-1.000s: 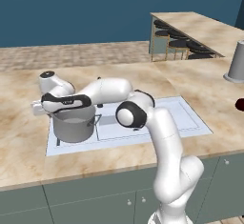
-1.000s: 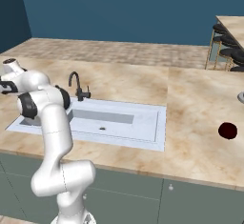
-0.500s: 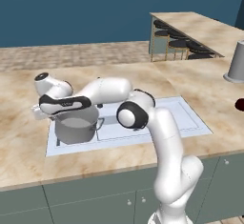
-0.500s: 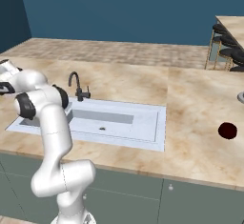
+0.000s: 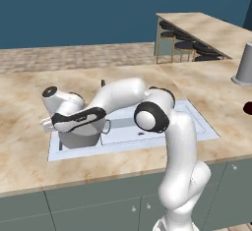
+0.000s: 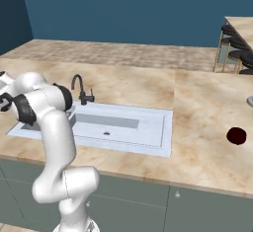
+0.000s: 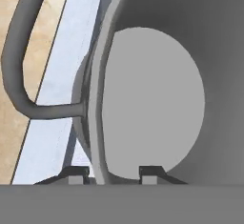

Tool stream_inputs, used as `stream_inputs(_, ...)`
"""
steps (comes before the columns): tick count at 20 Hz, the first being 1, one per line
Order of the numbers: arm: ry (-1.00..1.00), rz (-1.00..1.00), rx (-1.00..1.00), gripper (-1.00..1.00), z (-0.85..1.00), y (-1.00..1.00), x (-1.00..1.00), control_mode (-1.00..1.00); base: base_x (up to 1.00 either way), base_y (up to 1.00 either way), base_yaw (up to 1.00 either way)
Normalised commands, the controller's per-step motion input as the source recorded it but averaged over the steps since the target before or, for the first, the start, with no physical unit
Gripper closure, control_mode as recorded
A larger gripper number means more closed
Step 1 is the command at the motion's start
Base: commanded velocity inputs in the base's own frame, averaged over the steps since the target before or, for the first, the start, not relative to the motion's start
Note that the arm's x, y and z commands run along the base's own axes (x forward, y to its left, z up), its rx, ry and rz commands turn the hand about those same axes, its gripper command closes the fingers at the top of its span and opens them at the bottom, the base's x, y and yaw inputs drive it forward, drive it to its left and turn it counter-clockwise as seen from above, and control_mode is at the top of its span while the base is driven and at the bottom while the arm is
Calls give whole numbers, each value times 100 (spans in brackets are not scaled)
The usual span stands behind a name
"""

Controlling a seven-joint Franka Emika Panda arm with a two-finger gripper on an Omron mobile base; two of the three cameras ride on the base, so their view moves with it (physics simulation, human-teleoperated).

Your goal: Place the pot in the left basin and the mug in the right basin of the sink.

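Note:
The grey metal pot (image 5: 79, 137) sits low in the left basin (image 5: 106, 125) of the white sink (image 5: 123, 145). My gripper (image 5: 51, 124) is at the pot's left rim. In the hand view the gripper (image 7: 113, 173) straddles the pot (image 7: 152, 99) wall, one fingertip outside and one inside, open around the rim beside a loop handle (image 7: 16, 75). The right basin (image 5: 186, 122) holds nothing; its drain shows in the right base view of the right basin (image 6: 133, 130). The maroon mug (image 6: 236, 135) stands on the counter far right of the sink, and the mug (image 5: 247, 108) also shows at the edge of the left base view.
A slim black faucet (image 6: 79, 85) rises behind the sink. A tall grey domed cylinder (image 5: 244, 64) stands on the counter at the far right. Bar stools (image 5: 189, 45) sit under a raised counter beyond. My arm's elbow (image 5: 153, 117) hangs over the right basin.
The hand and the pot have gone down, so the pot now sits deeper in the left basin. The mug has not moved.

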Motion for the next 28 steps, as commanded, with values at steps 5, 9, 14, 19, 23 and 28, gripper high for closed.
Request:
stream_inputs(5,-1,0,-7,100,-100,-44,-34,-100,0,0,0)
stream_inputs(9,0,0,-5,100,-100,-31,-21,-100,0,0,0)
stream_inputs(14,-5,0,2,-100,-30,-28,-36,-100,0,0,0)
stream_inputs(19,-19,3,10,-100,64,-12,-57,-100,0,0,0)
stream_inputs(23,-22,5,14,-100,98,0,-56,-100,0,0,0)
stream_inputs(28,-19,5,15,-100,77,-2,-53,-100,0,0,0)
